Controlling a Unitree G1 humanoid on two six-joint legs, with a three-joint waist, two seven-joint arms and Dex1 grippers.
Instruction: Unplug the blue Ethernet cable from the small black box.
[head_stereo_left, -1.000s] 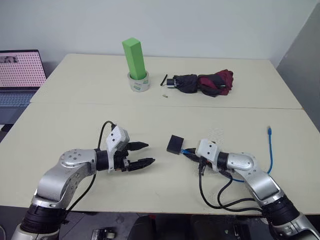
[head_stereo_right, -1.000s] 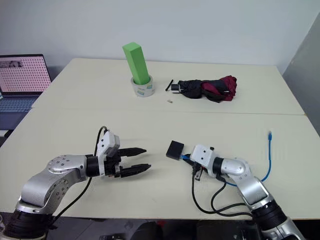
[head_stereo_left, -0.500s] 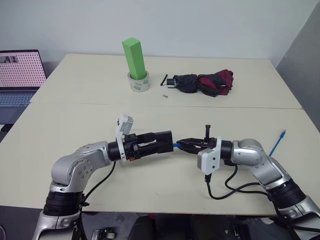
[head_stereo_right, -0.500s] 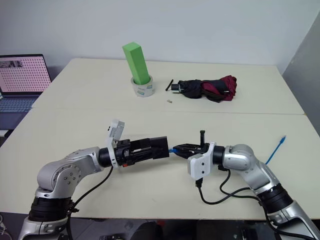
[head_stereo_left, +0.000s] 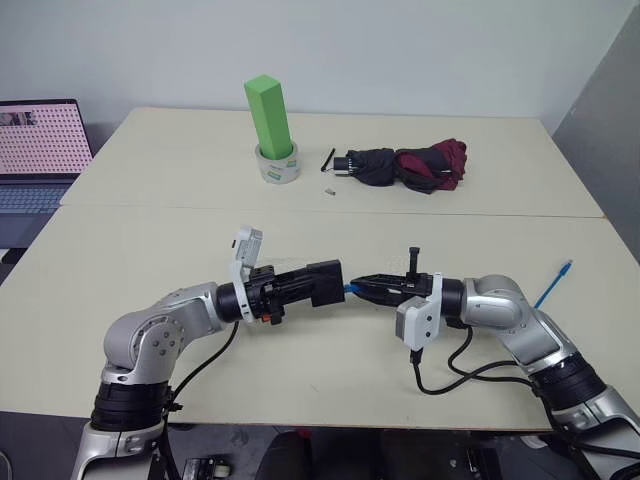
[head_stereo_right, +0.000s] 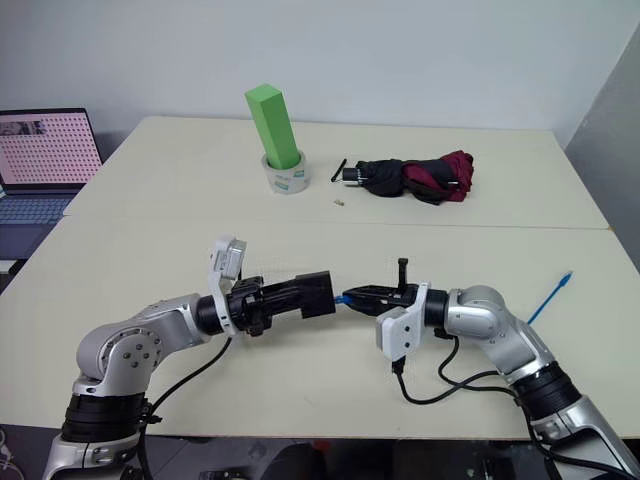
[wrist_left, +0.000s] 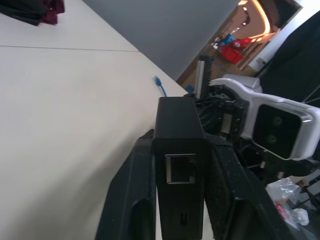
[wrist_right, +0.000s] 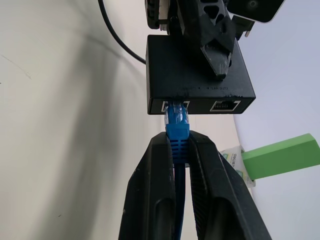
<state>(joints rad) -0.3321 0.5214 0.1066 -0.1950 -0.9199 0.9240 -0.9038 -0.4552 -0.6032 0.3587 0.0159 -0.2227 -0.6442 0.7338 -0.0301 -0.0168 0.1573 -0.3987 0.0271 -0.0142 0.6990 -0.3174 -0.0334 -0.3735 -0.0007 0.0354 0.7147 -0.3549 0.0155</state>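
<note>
Right wrist view: blue Ethernet cable (wrist_right: 176, 125) plugged into small black box (wrist_right: 197, 75) edge.

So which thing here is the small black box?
Look above the near table, where the two arms meet. The small black box is clamped in the left gripper, with the blue Ethernet cable plugged into it. Unlike the umbrella, it is flat, square and plain black.

Setting: an office or laboratory room. Evidence: two plain cream benches (head_stereo_left: 150, 250) butted together, a bare white wall (head_stereo_left: 400, 50), an open laptop (head_stereo_left: 35, 150) at one side, and a folded umbrella (head_stereo_left: 410, 166).
</note>
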